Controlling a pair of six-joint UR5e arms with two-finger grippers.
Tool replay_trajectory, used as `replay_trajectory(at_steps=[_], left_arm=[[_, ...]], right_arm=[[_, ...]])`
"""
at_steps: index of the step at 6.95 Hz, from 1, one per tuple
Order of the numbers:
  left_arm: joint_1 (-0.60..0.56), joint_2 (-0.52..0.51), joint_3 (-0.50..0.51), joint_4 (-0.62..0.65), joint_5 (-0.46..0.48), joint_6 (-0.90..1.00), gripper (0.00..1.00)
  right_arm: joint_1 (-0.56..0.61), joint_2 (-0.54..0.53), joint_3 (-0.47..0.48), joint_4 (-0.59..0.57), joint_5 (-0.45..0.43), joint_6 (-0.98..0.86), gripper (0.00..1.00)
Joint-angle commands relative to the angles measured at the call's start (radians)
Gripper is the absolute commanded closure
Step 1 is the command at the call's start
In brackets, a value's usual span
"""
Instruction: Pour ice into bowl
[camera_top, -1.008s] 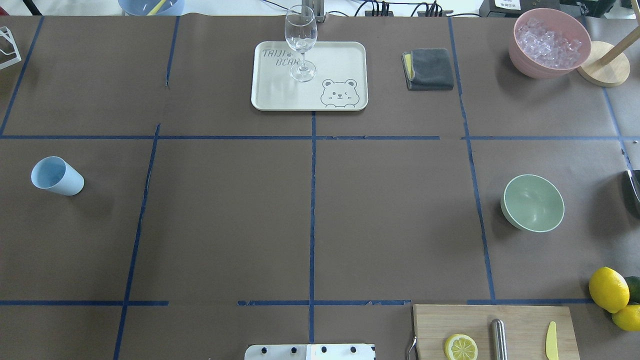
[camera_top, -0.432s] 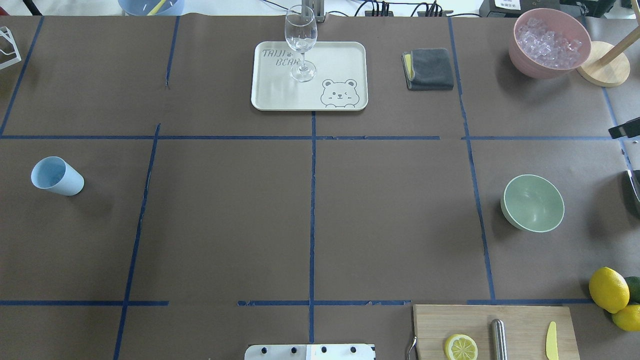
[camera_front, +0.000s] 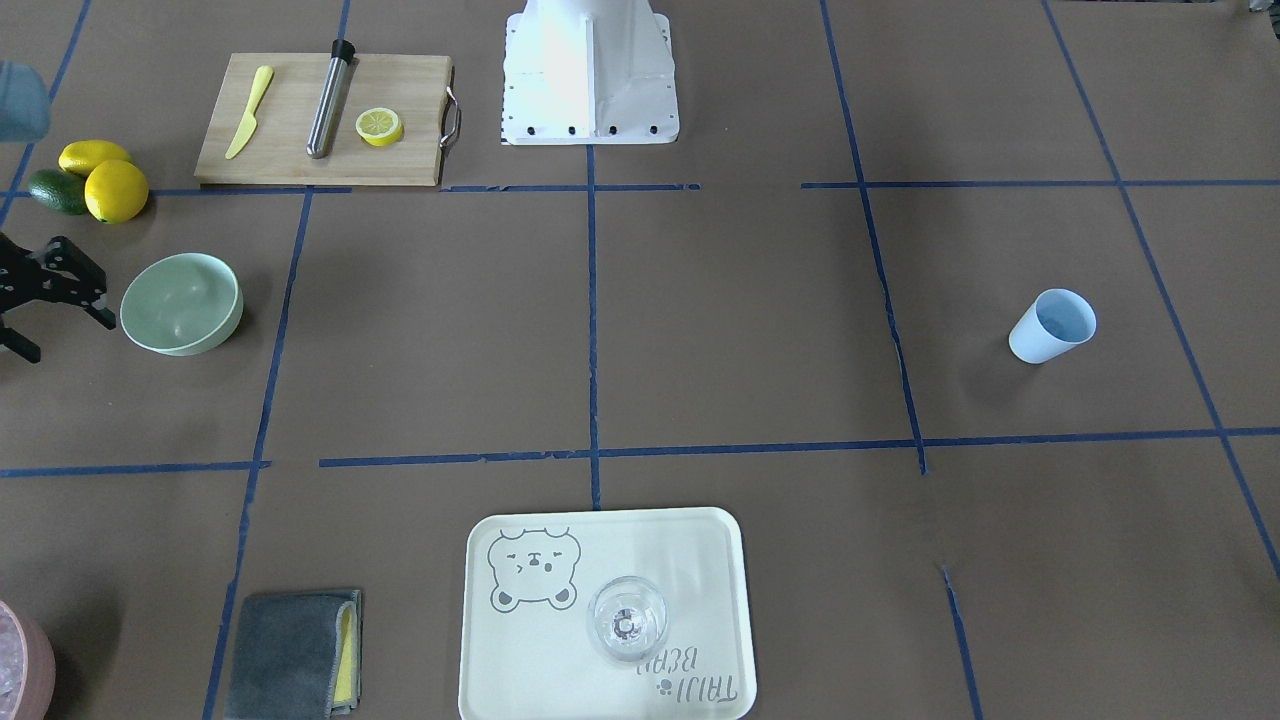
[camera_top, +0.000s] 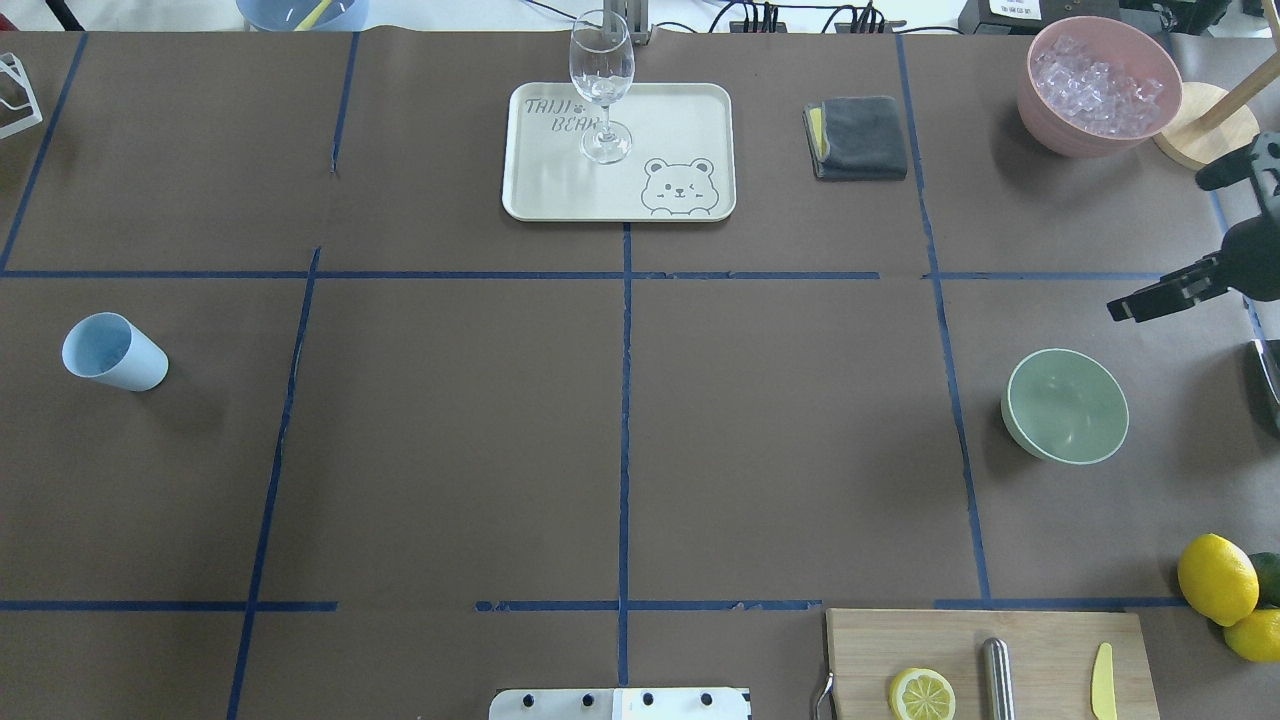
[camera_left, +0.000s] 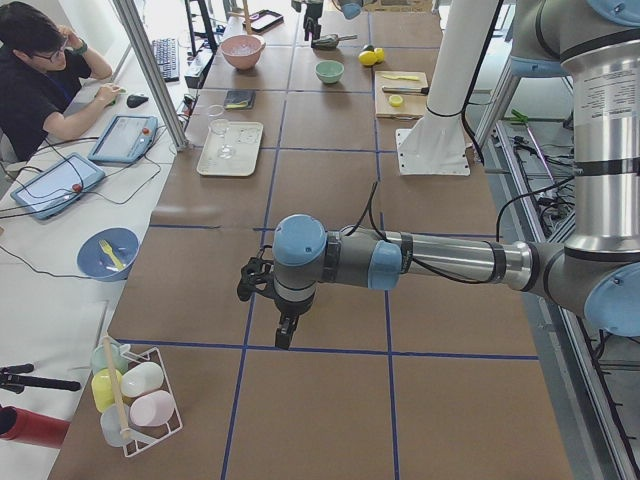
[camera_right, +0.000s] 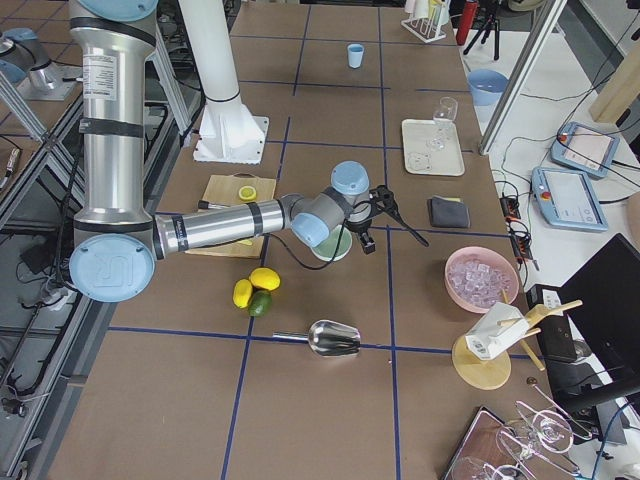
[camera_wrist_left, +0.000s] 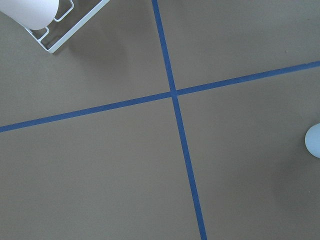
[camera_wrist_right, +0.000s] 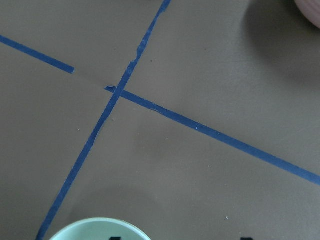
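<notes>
**Front-facing view.** You find the right gripper (camera_front: 70, 338) at the left edge of the frame, fingers spread, nothing between them. It sits just beside the bowl (camera_front: 180, 305), which is empty. The pink container (camera_front: 40, 670) shows only as a sliver in the lower left corner. Count: one light blue cup (camera_front: 1052, 325), one wine glass (camera_front: 626, 620), one tray (camera_front: 700, 540).

**Overhead view.** The ice (camera_top: 1095, 85) is heaped in the pink container (camera_top: 1040, 115), upper right. There are too many cubes to count. The right gripper (camera_top: 1165, 245) hangs between the container and the bowl (camera_top: 1068, 410), with the ice up-frame of it and the bowl down-frame and to the left. Its jaws are wide apart and empty. Judgement: your next move turns on this line, down-frame to the bowl. Count: two lemons (camera_top: 1217, 578), one lemon slice (camera_top: 921, 694).

**Left-end view.** The left gripper (camera_left: 268, 300) is over bare paper at the near end, well apart from the bowl (camera_left: 329, 70) at the top of the frame. You cannot tell here whether it is open or closed. The left arm is plainly the nearer one.

**Right-end view.** One metal scoop (camera_right: 335, 338) lies below centre, its long axis left to right in the frame and its handle toward the left. Whether the ice (camera_right: 480, 275) goes over by scoop or by tipping the container is not shown.

**Left wrist view.** Tape lines, a rack corner and parts of cups, and none of the task's things.

**Right wrist view.** The bowl rim (camera_wrist_right: 95, 224) is at the bottom edge.
</notes>
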Motion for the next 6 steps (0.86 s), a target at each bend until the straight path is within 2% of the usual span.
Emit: replay_trajectory(at_steps=[1, 2, 3, 4, 5, 6], left_arm=[[0.001, 0.001, 0.000, 0.002, 0.000, 0.000, 0.00], [0.001, 0.001, 0.000, 0.002, 0.000, 0.000, 0.00], [0.001, 0.001, 0.000, 0.002, 0.000, 0.000, 0.00], [0.001, 0.001, 0.000, 0.002, 0.000, 0.000, 0.00], [0.001, 0.001, 0.000, 0.002, 0.000, 0.000, 0.00], [0.001, 0.001, 0.000, 0.002, 0.000, 0.000, 0.00]], right_arm=[[-0.082, -0.033, -0.060, 0.108, -0.051, 0.031, 0.00], [-0.100, -0.050, -0.063, 0.125, -0.051, 0.030, 0.06], [-0.116, -0.065, -0.063, 0.124, -0.047, 0.030, 0.42], [-0.119, -0.074, -0.063, 0.122, -0.042, 0.030, 0.90], [-0.119, -0.077, -0.063, 0.122, -0.053, 0.007, 1.00], [-0.122, -0.076, -0.062, 0.124, -0.048, 0.004, 1.00]])
